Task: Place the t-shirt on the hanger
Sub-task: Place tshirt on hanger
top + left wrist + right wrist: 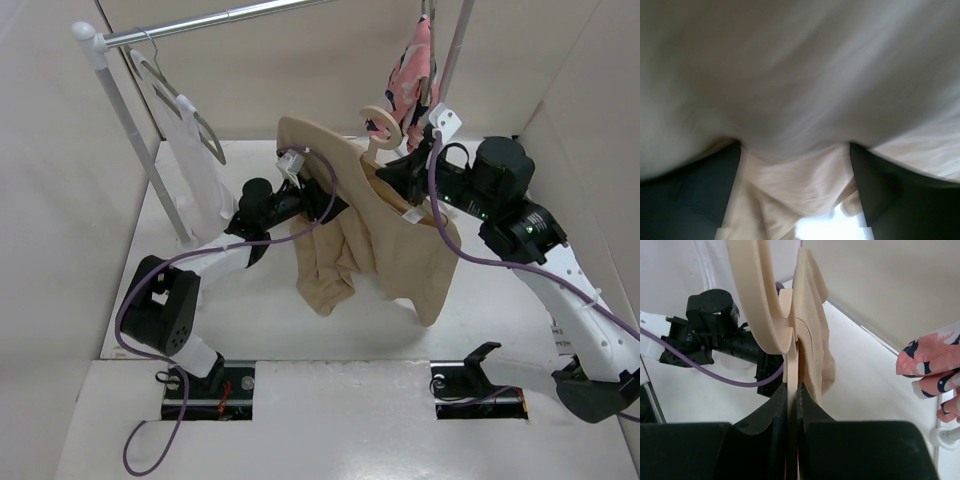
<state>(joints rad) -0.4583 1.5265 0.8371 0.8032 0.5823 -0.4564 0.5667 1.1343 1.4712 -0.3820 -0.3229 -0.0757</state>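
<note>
Top external view, taken from the left: a white garment [200, 190] hangs from the rail [220, 18]. Beside it the left arm [215, 255] rises from its base, folds at the elbow and reaches forward and rightward, its wrist going under the left side of the t-shirt [390, 250]. Left wrist view is mostly blurred tan cloth close over the lens; the left gripper [795, 150] has its fingers [695, 190] spread wide, with a loose fold sagging between them and nothing pinched. The t-shirt hangs above the counter [250, 335], draped partly over the hanger [380, 125], one side bunched and drooping low on the left, its small white label showing toward the right. It looks soft, light and limp, so it should sag and slide wherever it is unsupported; I judge the collar or hem edge the best hold, since the seam gives some body. The hanger looks stiff and smooth, easy to clamp but apt to let cloth slip off. Further right, the right arm [540, 240] arches up from its base and reaches left, and the right gripper [791, 387] is pressed together on a flat part of the hanger seen edge-on, carrying it with the hook away from the arm. A pink patterned garment [412, 70] hangs just behind
</note>
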